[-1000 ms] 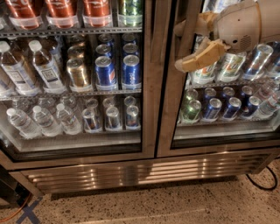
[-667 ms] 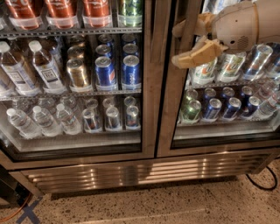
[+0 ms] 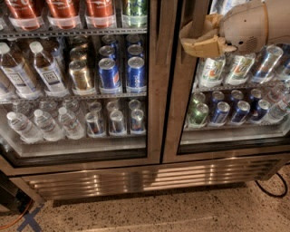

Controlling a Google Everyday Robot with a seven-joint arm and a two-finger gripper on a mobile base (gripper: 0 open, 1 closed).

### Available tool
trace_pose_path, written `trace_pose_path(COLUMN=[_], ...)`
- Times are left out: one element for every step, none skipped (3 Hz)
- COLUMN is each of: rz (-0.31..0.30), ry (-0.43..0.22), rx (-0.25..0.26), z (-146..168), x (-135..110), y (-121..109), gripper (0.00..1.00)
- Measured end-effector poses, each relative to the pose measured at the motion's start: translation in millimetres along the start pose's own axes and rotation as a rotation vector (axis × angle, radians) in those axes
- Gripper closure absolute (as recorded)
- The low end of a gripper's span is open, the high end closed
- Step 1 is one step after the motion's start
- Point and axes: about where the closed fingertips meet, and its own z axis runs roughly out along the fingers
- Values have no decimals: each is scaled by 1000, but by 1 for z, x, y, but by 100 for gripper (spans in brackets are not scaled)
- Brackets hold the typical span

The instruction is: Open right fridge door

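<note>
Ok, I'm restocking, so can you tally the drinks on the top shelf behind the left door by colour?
Red drinks: 3
Green drink: 1
Total: 4
The gripper is high up at the left frame of the right fridge door.

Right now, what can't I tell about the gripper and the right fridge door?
Camera view:
- Whether the gripper, at the right fridge door's left frame edge, touches it: its own body covers the spot.
- The door's top and right side: cut off by picture edges.
- What the top shelf holds: hidden behind the arm.
</note>
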Motion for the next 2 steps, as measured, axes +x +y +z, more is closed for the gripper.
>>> trace_pose_path(rz=[0,0], ry=[0,0], rx=[0,0], z=[0,-1], x=[0,1], y=[0,-9], gripper=[100,100])
